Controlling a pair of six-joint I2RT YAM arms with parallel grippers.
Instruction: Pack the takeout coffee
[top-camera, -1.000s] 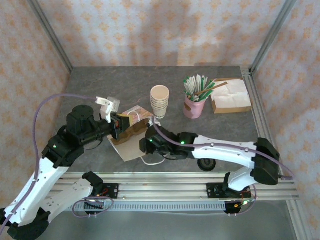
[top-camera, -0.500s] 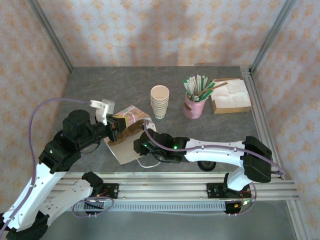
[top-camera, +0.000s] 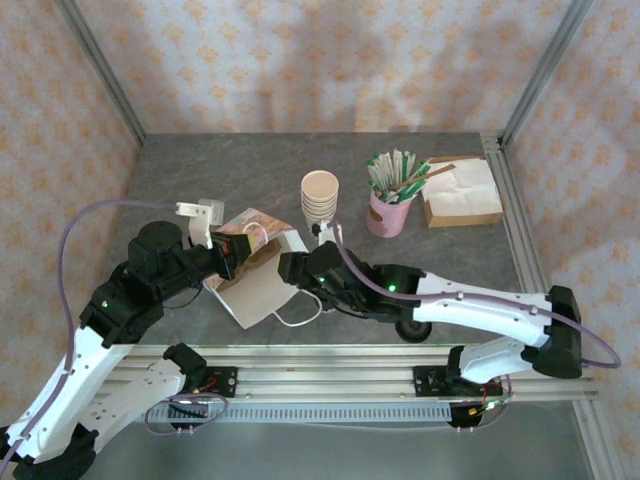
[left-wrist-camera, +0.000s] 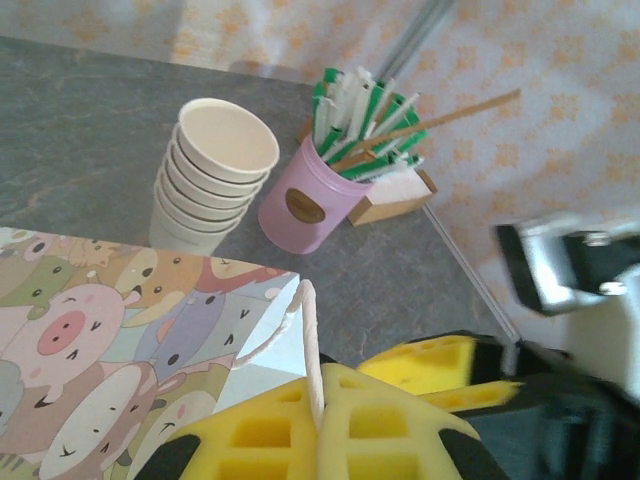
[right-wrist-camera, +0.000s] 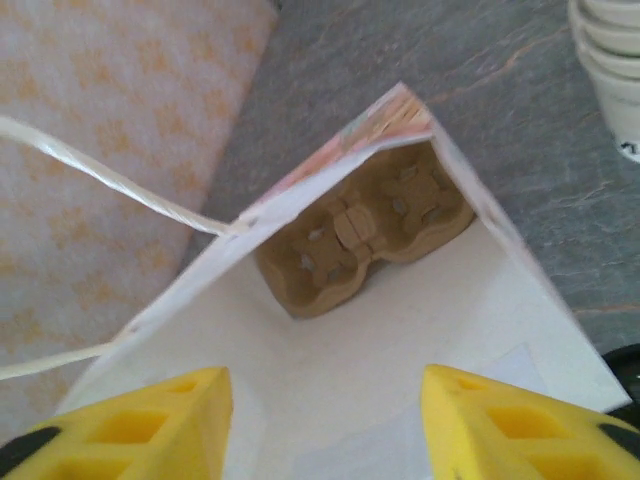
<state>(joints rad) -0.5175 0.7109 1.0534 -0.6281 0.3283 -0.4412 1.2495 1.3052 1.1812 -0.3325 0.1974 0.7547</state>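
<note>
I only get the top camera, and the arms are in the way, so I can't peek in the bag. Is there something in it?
Observer: Yes. The right wrist camera looks into the paper bag, and a brown cardboard cup carrier lies at its far end.
Kid: What is the left gripper pinching?
Observer: The left gripper is shut on the bag's white string handle.
Kid: And the other one?
Observer: The right gripper is open, its yellow fingers spread at the bag's mouth, holding nothing.
</note>
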